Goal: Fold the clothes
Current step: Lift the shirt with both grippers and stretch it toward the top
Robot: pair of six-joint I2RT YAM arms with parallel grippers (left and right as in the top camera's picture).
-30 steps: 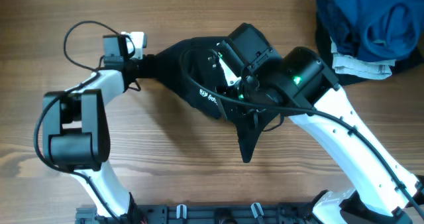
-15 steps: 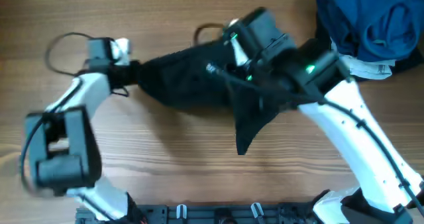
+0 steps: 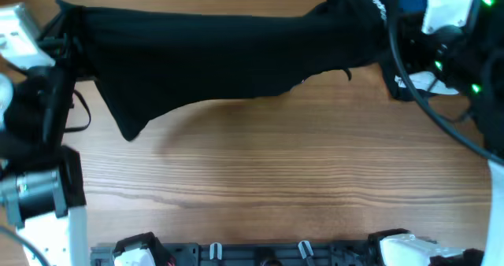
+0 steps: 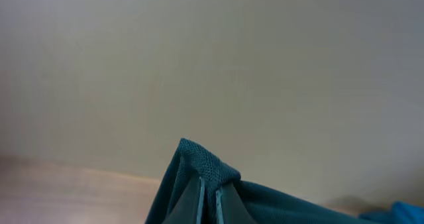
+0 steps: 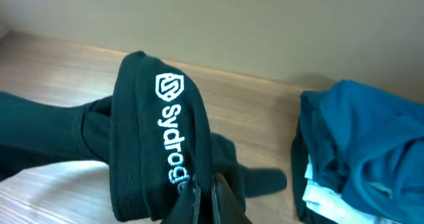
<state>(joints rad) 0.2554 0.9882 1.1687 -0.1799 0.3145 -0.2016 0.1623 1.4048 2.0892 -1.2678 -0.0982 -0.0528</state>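
Black fabric, the clothes (image 3: 220,53) hang stretched above the tabletop (image 3: 276,187), one end pinched in the left jaws, the other in the right jaws. No fold shows yet; laying flat and folding remain.

White arm links (image 3: 75,234), black joints (image 3: 35,191), black cables (image 3: 441,120), green lights (image 3: 475,87).

Matt black cloth garment (image 3: 220,57); grained wood table (image 3: 276,187).
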